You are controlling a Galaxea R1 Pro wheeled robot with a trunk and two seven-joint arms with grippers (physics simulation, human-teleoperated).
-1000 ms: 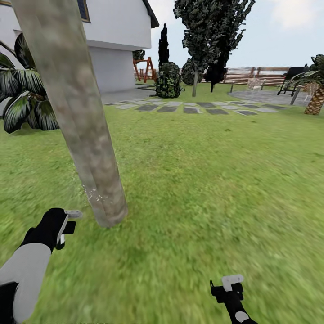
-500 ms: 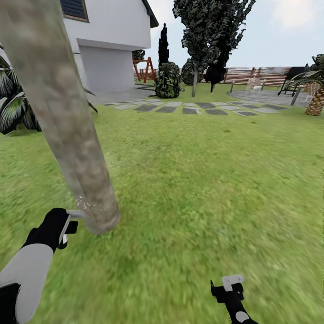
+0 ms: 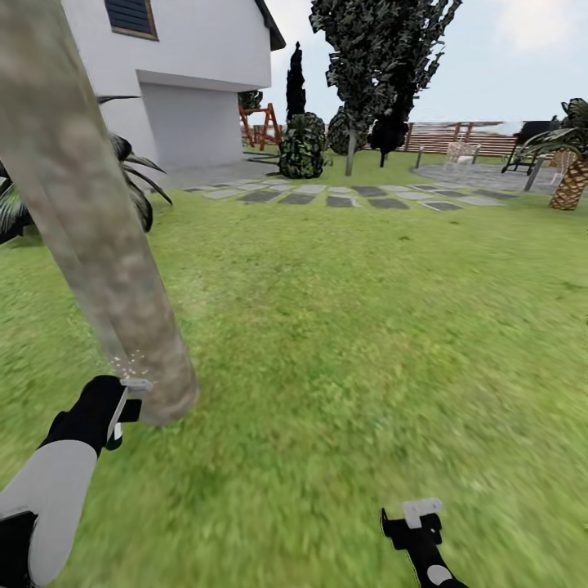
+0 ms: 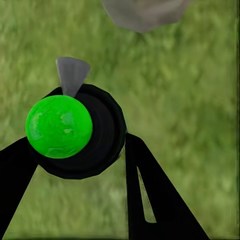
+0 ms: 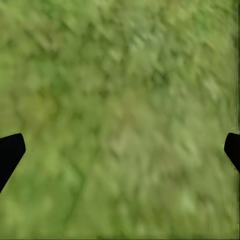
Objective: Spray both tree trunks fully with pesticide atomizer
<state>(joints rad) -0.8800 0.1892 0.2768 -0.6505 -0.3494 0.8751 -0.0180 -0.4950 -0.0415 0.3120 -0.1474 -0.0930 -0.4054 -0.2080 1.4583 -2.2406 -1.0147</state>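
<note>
- The left gripper [image 4: 80, 165] has two black fingers [image 4: 150, 195], and they close on the pesticide atomizer [image 4: 82, 131] from both sides.
- The atomizer has a round black body with a bright green ball-shaped part on it.
- A small grey nozzle [image 4: 71, 74] comes out from the black body.
- Beyond the nozzle there is the grey base of the tree trunk [image 4: 145, 12], apart from the nozzle.
- Under all this is the blurry green grass floor [image 4: 190, 100].
</note>
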